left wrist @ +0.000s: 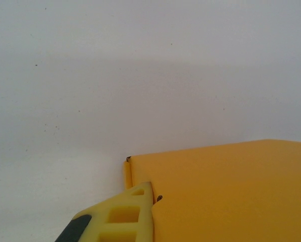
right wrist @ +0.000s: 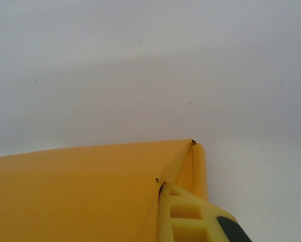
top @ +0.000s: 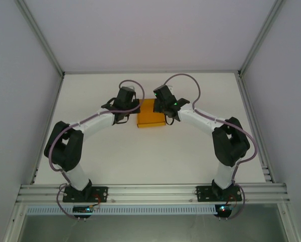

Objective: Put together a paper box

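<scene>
The paper box (top: 150, 115) is a small orange-yellow folded shape held up above the white table (top: 115, 156) at mid-back. My left gripper (top: 137, 108) meets its left end and my right gripper (top: 164, 112) its right end. In the left wrist view one yellow finger (left wrist: 128, 214) presses against the box's (left wrist: 231, 191) side wall by a folded corner; the other finger is hidden behind the card. The right wrist view mirrors this: one finger (right wrist: 188, 214) lies against the box (right wrist: 80, 191), its partner covered by the top panel. Each gripper looks shut on a side wall.
White enclosure walls with metal frame posts (top: 44, 43) surround the table on three sides. An aluminium rail (top: 150, 191) carrying both arm bases runs along the near edge. Bare tabletop lies in front of and behind the box.
</scene>
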Controlling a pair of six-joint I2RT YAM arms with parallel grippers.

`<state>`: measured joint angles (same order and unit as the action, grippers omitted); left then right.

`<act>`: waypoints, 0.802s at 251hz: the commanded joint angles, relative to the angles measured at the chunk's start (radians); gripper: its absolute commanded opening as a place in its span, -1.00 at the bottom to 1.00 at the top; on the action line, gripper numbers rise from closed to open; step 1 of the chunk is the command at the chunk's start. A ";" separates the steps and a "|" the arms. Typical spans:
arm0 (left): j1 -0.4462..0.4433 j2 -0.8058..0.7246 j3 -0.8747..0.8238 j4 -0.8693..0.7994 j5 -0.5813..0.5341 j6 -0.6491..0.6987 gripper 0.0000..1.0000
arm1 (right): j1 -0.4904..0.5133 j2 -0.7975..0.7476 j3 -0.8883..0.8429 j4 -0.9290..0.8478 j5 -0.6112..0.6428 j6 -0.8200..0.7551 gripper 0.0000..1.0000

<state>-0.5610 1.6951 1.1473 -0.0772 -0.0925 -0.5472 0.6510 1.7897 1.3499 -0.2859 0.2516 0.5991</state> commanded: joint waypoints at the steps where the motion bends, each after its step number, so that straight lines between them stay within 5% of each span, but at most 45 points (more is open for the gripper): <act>1: -0.013 0.020 0.005 0.131 0.134 -0.078 -0.84 | 0.037 0.007 0.017 0.100 -0.087 0.042 -1.00; 116: -0.019 -0.011 -0.211 0.375 0.220 -0.101 -0.84 | 0.044 -0.032 -0.090 0.149 -0.055 0.012 -1.00; 201: -0.022 -0.161 -0.318 0.301 0.155 -0.063 -0.32 | 0.051 -0.124 -0.338 0.352 0.002 -0.100 -1.00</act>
<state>-0.5701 1.5871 0.8307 0.2787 0.0219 -0.6033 0.6823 1.7027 1.0687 -0.0429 0.2687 0.5499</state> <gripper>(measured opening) 0.306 0.053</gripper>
